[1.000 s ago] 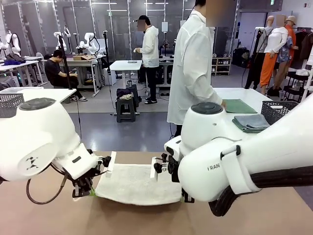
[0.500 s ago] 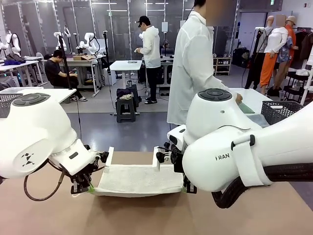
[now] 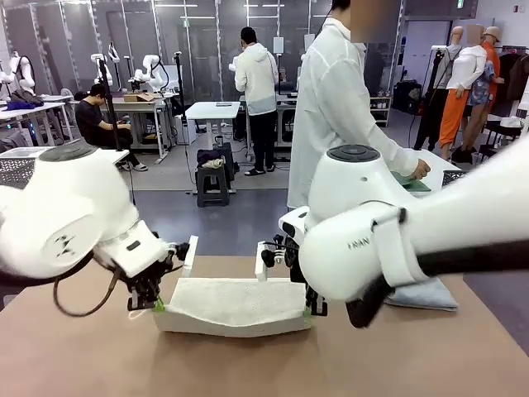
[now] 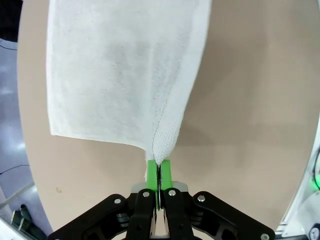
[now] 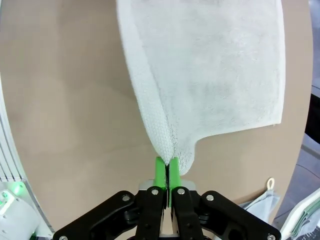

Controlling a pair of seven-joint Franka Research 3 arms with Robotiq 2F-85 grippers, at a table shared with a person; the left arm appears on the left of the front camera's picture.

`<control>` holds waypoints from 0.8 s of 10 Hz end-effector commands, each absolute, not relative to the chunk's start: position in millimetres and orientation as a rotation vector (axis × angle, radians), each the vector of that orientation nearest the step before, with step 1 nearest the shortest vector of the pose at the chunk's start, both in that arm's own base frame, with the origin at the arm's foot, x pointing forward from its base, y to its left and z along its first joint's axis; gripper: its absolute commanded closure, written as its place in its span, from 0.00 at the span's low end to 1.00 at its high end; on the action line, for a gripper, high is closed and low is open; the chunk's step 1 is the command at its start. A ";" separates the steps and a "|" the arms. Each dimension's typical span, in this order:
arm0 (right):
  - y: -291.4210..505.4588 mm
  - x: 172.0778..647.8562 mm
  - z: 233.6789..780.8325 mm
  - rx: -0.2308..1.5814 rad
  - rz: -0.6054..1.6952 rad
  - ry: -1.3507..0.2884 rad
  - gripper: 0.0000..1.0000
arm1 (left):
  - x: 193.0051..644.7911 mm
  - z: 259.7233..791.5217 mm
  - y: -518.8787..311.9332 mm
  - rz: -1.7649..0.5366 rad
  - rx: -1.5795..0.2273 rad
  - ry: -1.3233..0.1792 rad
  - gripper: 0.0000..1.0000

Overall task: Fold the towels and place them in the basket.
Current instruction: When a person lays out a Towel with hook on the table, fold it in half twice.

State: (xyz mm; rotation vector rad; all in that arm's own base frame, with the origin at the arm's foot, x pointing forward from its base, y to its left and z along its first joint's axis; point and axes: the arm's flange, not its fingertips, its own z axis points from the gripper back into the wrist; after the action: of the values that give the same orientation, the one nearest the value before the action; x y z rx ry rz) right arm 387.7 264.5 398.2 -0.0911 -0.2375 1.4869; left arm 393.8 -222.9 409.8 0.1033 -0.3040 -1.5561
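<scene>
Left gripper (image 4: 159, 164): closed on one corner of your cream-white terry towel (image 3: 235, 304).
Right gripper (image 5: 166, 162): closed on the other, likely to fold evenly.

A towel (image 3: 235, 304) spans the middle of the table (image 3: 248, 364), its left end pinched in the left gripper (image 3: 157, 306) and its right end in the right gripper (image 3: 307, 313). A second towel (image 3: 426, 294) lies farther right. A person (image 3: 335, 107) stands beyond the far edge.

Green-padded fingers (image 5: 159, 172) pinch the near edge of the cream-white towel (image 5: 210, 65) above the brown table (image 5: 65, 100).
</scene>
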 end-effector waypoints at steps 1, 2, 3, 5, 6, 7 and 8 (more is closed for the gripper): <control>274.9 430.3 399.3 -0.064 1.504 -0.189 0.97 | 441.0 418.4 -236.0 -1.593 0.105 -0.235 0.97; 277.5 451.1 397.8 -0.047 1.515 -0.171 0.97 | 464.1 417.3 -241.5 -1.596 0.092 -0.216 0.97; 278.4 470.6 396.5 -0.040 1.481 -0.152 0.97 | 482.8 416.3 -243.7 -1.583 0.076 -0.199 0.97; 278.6 500.8 395.7 -0.034 1.452 -0.121 0.97 | 511.3 416.2 -242.7 -1.543 0.055 -0.170 0.97; 277.8 522.5 396.9 -0.025 1.488 -0.123 0.97 | 529.8 416.3 -241.8 -1.566 0.042 -0.173 0.97; 279.2 539.4 396.0 -0.026 1.516 -0.123 0.97 | 546.2 416.8 -241.2 -1.568 0.051 -0.173 0.97; 280.6 553.9 394.9 -0.036 1.523 -0.115 0.97 | 560.7 416.3 -241.8 -1.576 0.038 -0.173 0.97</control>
State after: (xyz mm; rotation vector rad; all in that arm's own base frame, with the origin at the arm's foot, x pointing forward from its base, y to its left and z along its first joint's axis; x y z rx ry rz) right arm 537.6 274.7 393.8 -0.0235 -0.1345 1.4791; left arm 543.7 -238.3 412.3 0.0405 -0.1931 -1.5386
